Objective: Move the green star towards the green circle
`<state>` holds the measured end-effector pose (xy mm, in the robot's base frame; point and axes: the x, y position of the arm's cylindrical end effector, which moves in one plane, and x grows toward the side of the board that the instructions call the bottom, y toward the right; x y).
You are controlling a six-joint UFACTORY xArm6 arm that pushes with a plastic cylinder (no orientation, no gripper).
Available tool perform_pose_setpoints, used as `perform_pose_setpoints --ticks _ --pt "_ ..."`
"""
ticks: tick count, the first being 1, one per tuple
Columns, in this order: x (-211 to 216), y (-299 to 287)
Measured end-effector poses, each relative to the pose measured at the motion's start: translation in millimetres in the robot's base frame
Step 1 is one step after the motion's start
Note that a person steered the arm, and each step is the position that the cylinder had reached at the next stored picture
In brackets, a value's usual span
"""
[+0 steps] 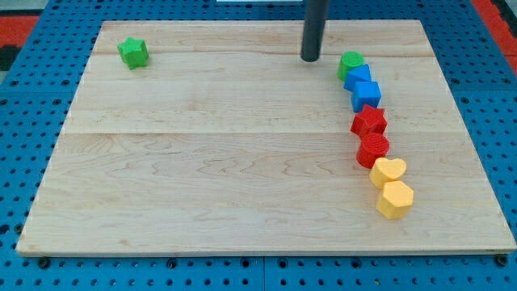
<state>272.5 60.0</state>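
Near the top edge of the worktop (pixel 202 162), a bit to the view's right of the middle, my tip (pixel 310 59) touches the wood. It is the bottom end of a straight dark rod that comes down from the view's top. I have no fingers at all, only this rod, so nothing is being held.

Far away, close to the top left corner of the worktop, sits the green star (pixel 132 52). It is all alone there, well apart from my tip and from every other block.

The green circle (pixel 350 63) is near the top edge too, just to the view's right of my tip, with a small gap of bare wood between them. It is the first block in a curvy line that runs down along the right edge of the worktop.

Touching the green circle is a blue block (pixel 358 78), and right below that is a second blue block (pixel 366 94). I cannot tell their exact shapes. Next comes a red star (pixel 369 121), then a round red block (pixel 373 149) just under it. After those come a yellow heart (pixel 388 171) and, last of all, a yellow block (pixel 395 199) with flat sides, nearest the bottom right corner. Each block in the line sits touching or almost touching the next one.
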Motion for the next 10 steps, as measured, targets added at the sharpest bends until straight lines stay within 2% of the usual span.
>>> perform_pose_setpoints --ticks 1,3,6,8,9,10 --pt "-80 -93" --pt "-79 -138" --pt "-78 -359" --pt "2 -348" --pt "15 -278" --pt "-11 -210"
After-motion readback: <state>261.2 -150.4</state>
